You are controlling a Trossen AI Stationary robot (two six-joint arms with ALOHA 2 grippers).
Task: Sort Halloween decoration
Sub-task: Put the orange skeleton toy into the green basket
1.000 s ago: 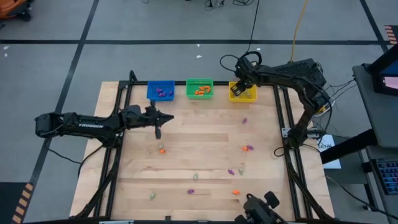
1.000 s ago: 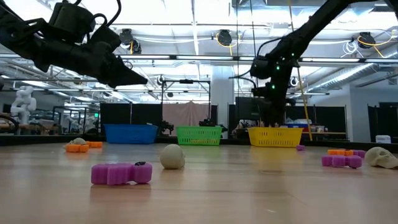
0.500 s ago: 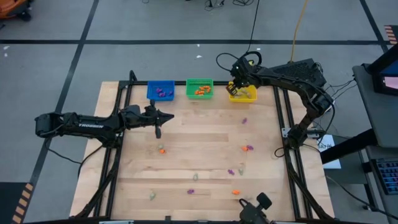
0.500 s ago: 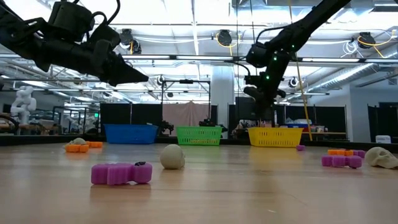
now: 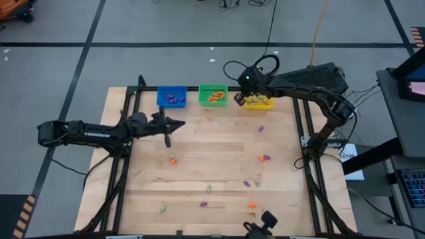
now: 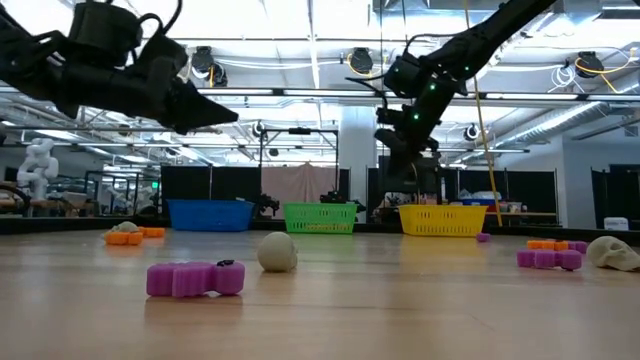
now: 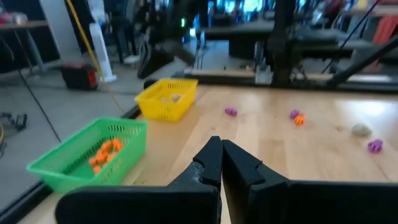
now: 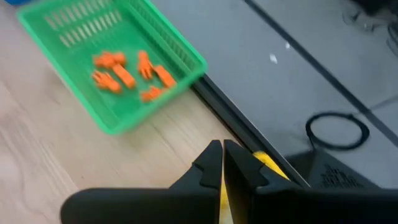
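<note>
Right end effector (image 5: 239, 98) hangs between the green bin (image 5: 213, 93) and yellow bin (image 5: 259, 101), fingers pressed together, nothing visible in them. Left end effector (image 5: 169, 141) waits over the surface (image 5: 219, 149) below the blue bin (image 5: 172, 97), likewise pinched shut and empty. Trinkets (image 5: 265, 158) lie scattered across the near half, some in close pairs. Judged between drops: next move calls for opening, then reaching down to one loose piece.

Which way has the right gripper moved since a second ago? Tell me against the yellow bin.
The right gripper, now shut and empty, has shifted off the yellow bin toward the green bin.
</note>
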